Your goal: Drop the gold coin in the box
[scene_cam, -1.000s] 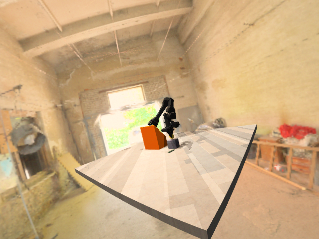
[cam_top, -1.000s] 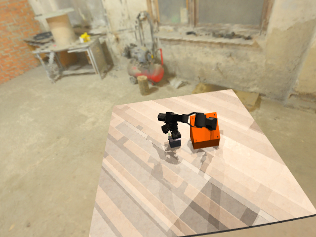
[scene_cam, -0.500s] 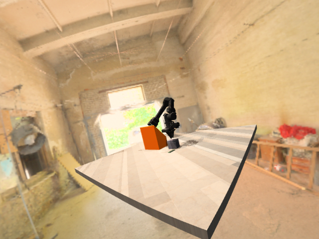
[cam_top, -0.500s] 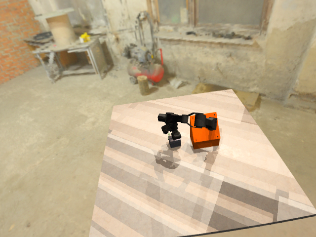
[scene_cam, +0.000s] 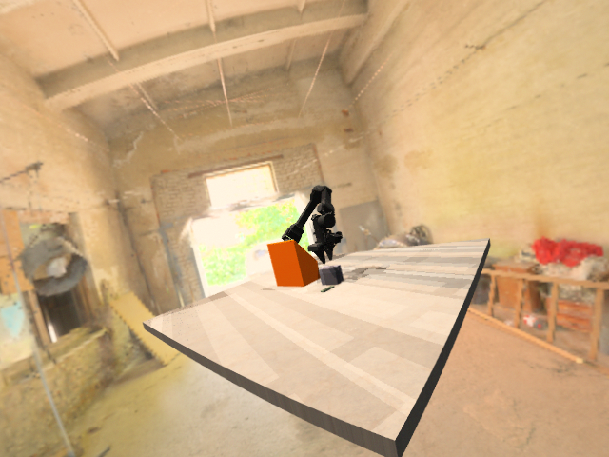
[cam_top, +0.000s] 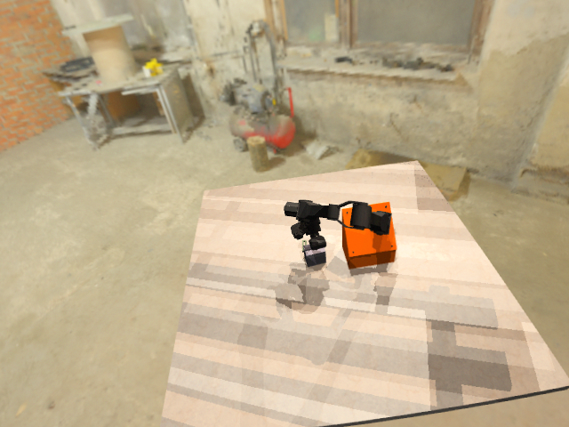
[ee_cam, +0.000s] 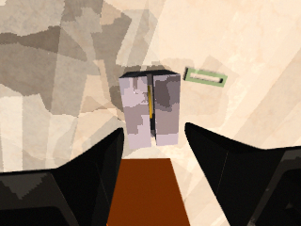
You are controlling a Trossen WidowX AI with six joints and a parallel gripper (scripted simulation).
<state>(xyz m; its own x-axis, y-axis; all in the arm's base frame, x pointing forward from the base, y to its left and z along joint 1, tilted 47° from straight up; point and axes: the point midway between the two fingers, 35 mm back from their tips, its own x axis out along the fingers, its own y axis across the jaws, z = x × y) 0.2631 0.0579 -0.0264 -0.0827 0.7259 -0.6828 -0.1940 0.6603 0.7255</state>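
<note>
The grey box [cam_top: 315, 258] [scene_cam: 330, 275] [ee_cam: 166, 113] stands on the table, with its narrow slot running lengthwise in the wrist view. A thin strip of the gold coin [ee_cam: 150, 103] shows on edge within the slot, seemingly at or below the lid; how deep it sits I cannot tell. My gripper [scene_cam: 326, 259] [ee_cam: 154, 129] is open above the box, fingers apart on either side of the slot line, with nothing between them. In the top view the fingertips are hard to make out. The green holder [scene_cam: 327, 288] [ee_cam: 207, 72] is empty beside the box.
The orange block [cam_top: 367, 241] [scene_cam: 287, 266] [ee_cam: 146, 193] under the arm's base stands close to the grey box. The table [cam_top: 284, 367] [scene_cam: 314, 334] carries shadows of the arm. Its dark edge shows in the exterior view.
</note>
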